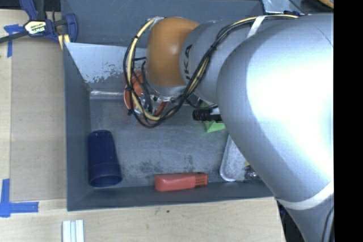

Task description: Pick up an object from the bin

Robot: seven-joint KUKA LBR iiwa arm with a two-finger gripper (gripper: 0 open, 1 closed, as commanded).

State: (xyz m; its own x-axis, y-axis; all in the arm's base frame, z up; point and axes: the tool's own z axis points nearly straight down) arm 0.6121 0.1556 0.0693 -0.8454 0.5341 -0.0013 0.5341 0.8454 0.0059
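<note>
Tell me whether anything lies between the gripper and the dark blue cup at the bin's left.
Nothing visible does. Only bare bin floor separates the gripper from the dark blue cup, which lies on its side. The red tool lies apart, along the near wall.

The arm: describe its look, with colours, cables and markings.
The arm is built of big, rounded silver-grey links. Its wrist wears a smooth orange dome cover. Yellow and black cables loop round that cover and run back along the link, which bears dark lettering. A white strap crosses the cables there.
</note>
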